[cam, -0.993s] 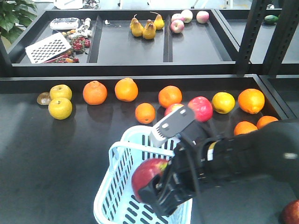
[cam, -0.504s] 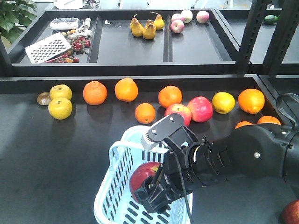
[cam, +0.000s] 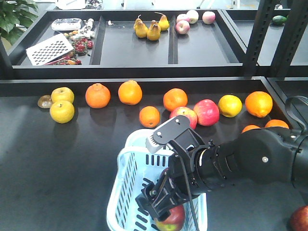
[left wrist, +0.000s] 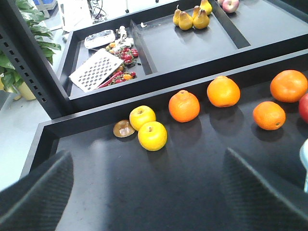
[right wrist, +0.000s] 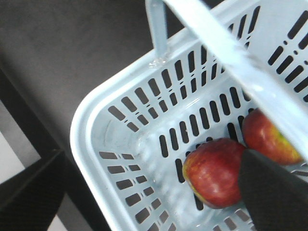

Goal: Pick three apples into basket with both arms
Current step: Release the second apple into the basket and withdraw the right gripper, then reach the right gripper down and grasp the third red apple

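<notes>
- Your right arm, a bulky glossy black arm with a light grey plate (cam: 166,134) near the wrist, reaches from the right over the pale blue-white slotted plastic basket (cam: 126,192) standing on the black desk (cam: 53,163).
- Its right tool (cam: 159,202) hangs down inside the basket; from the wrist view its two dark fingers (right wrist: 274,192) stand spread wide, one at each lower corner, with nothing gripped between them.
- Two dark red apples lie on the basket floor: the nearer one (right wrist: 214,172) sits just beside one finger, and the second (right wrist: 267,139) touches it, partly under the hoop handle (right wrist: 231,53).
- From the front you see only one apple (cam: 172,219), low in the basket beneath the tool.
- A third dark red apple (cam: 301,219) shows at the lower right edge of the front view, well apart from the basket.
- Your left tool (left wrist: 144,192) shows only as two dark fingers at the bottom corners of its wrist view, spread apart and empty above the bare desk.
- Along the back of the desk stand oranges (cam: 97,95), two yellow apples (cam: 62,111) and two lighter pink-red apples (cam: 206,112).
- On the shelf behind you see three yellow-brown pears (cam: 153,27).
</notes>
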